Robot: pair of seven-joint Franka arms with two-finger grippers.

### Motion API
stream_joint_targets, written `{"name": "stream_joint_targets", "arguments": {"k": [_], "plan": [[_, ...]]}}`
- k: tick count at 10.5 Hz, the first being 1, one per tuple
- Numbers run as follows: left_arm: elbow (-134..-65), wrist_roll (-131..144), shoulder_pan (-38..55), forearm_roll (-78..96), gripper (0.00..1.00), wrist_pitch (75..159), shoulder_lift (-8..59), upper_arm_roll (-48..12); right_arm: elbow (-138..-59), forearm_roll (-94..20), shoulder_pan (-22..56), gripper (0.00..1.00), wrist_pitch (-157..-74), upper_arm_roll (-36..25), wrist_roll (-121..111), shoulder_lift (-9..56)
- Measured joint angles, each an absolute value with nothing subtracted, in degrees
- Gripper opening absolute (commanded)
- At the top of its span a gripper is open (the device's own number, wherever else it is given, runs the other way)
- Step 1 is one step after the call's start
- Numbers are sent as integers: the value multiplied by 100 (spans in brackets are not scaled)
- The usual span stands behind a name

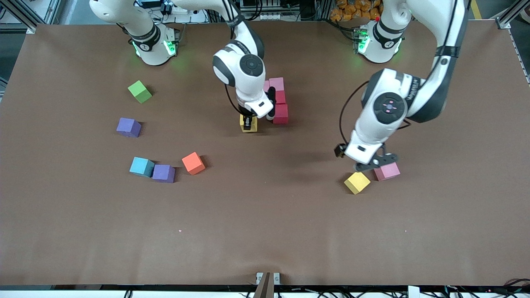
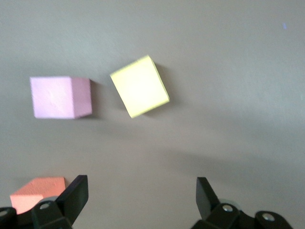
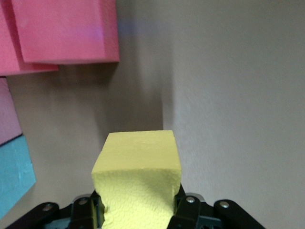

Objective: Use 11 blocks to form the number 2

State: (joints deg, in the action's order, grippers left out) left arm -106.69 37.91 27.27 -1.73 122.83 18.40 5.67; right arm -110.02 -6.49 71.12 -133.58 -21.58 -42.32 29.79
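The right gripper (image 1: 248, 123) is clamping a yellow cube (image 3: 138, 183) between closed fingers, low beside the partly built number 2 (image 1: 278, 101) in the middle of the table. That cluster is showing a pink cube (image 1: 276, 83) at the end toward the robots' bases, with two red cubes (image 1: 280, 114) running from it toward the front camera; the right wrist view is also catching a blue cube (image 3: 14, 176) edge there.

To place well: the held cube is sitting just beside the nearest red cube, with a gap between them. It is looking roughly parallel to the red cube's edge in the right wrist view, so judging from that, keep the faces parallel, close the gap sideways until they are touching, and release only once flat on the table, lifting straight up so nothing drags.

The left gripper (image 1: 374, 162) is hovering with fingers spread wide and nothing in them, over a loose pink cube (image 1: 387, 171) and a tilted yellow cube (image 1: 357, 182) toward the left arm's end. The rotated yellow one will probably need wrist turn before gripping.

Loose toward the right arm's end: an orange cube (image 1: 193, 163), two purple cubes (image 1: 163, 173), a light blue cube (image 1: 141, 166), and a green cube (image 1: 140, 91) that is not needed.
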Motion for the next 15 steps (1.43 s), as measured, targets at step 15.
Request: {"name": "stream_joint_targets", "arguments": {"k": [15], "plan": [[-9332,4919,2822,845,100,13068,3786,1411,-10488,-1136,7113,45,-12986,-1648,-4089,3381]]}}
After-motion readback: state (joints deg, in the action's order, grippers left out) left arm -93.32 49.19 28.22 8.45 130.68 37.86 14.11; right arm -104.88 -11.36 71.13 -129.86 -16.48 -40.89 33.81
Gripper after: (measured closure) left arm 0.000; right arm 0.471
